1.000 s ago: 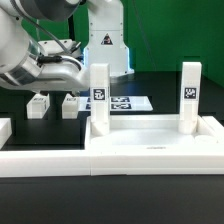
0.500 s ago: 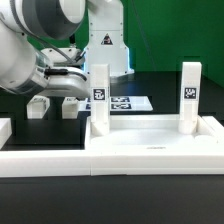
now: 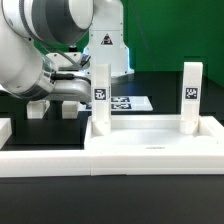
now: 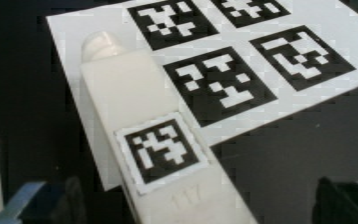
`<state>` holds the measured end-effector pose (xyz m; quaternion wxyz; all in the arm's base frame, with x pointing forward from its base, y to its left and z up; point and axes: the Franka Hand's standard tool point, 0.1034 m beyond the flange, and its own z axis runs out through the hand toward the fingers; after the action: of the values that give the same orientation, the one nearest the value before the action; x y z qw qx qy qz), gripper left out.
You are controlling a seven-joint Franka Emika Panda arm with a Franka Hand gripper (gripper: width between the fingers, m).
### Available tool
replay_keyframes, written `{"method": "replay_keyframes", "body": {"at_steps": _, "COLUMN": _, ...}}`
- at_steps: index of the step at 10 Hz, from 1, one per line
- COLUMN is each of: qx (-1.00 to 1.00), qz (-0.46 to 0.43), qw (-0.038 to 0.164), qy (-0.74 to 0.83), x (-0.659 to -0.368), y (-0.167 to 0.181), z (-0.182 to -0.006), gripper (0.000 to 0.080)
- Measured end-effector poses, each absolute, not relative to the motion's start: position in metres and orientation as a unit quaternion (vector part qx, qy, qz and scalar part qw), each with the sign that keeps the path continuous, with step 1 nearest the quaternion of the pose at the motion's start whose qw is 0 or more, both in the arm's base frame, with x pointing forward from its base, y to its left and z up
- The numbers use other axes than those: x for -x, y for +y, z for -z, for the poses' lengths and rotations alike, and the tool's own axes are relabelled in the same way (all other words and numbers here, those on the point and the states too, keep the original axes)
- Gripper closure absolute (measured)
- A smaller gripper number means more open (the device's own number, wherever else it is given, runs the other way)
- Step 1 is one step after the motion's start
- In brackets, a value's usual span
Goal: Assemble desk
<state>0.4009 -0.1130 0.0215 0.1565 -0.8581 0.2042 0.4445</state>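
Observation:
The white desk top (image 3: 150, 138) lies tray-like on the table with two tagged square legs standing in it, a left leg (image 3: 100, 95) and a right leg (image 3: 190, 95). My gripper (image 3: 82, 88) is behind the left leg, low over a loose leg on the exterior view's left. In the wrist view that loose leg (image 4: 149, 130) with its tag fills the middle and runs between my open gripper (image 4: 185, 208); one dark fingertip (image 4: 19, 205) shows at each lower corner, clear of the leg. Two loose legs (image 3: 38, 108) lie behind, partly hidden by the arm.
The marker board (image 3: 130, 102) lies flat behind the left leg, also in the wrist view (image 4: 247, 60). A long white border rail (image 3: 40, 162) runs along the front. A white stand with a warning sign (image 3: 104, 45) is at the back.
The arm has swung toward the exterior view's right and come down, bringing the gripper low over the right-hand loose leg and covering more of the loose legs.

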Motion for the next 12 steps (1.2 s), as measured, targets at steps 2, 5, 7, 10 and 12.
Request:
{"method": "replay_keyframes", "body": {"at_steps": 2, "qx": 0.858, "qz": -0.444, "qw": 0.157, "qy": 0.204, "x": -0.4008, "y": -0.1131, "z": -0.0215, "gripper": 0.0406}}
{"method": "replay_keyframes", "body": {"at_steps": 5, "qx": 0.855, "qz": -0.450, "qw": 0.158, "qy": 0.204, "x": -0.3990, "y": -0.1135, "z": -0.0246, "gripper": 0.0661}}
{"method": "replay_keyframes", "body": {"at_steps": 7, "qx": 0.855, "qz": -0.450, "qw": 0.158, "qy": 0.204, "x": -0.3990, "y": -0.1138, "z": -0.0247, "gripper": 0.0790}}
{"method": "replay_keyframes", "body": {"at_steps": 10, "qx": 0.855, "qz": -0.450, "qw": 0.158, "qy": 0.204, "x": -0.3989, "y": -0.1140, "z": -0.0247, "gripper": 0.0798}}
{"method": "replay_keyframes", "body": {"at_steps": 12, "qx": 0.855, "qz": -0.450, "qw": 0.159, "qy": 0.204, "x": -0.3990, "y": -0.1144, "z": -0.0254, "gripper": 0.0798}}
